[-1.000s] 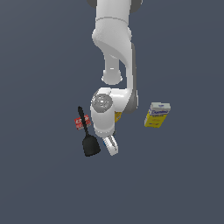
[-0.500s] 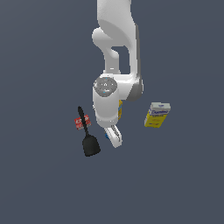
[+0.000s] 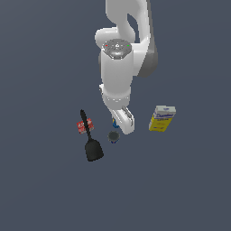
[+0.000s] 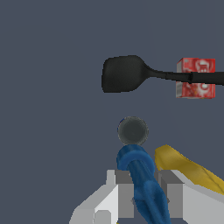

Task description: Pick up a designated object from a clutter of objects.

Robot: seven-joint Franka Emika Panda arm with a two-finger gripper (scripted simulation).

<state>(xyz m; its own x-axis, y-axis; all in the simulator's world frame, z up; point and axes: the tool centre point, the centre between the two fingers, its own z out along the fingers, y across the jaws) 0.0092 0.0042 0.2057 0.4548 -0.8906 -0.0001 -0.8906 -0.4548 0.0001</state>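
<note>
Wrist view: the blue item sits right between the gripper jaws, which pinch it, grey can just beyond, mustard bottle alongside.

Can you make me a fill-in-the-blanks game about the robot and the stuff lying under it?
1. The black spatula has its handle lying across a small ____ packet.
2. The thing between the gripper fingers in the wrist view is colored ____.
3. The yellow-and-white box sits toward the exterior view's ____.
4. The small grey can has a ____ shape seen from above.

Missing words: red; blue; right; round
</note>
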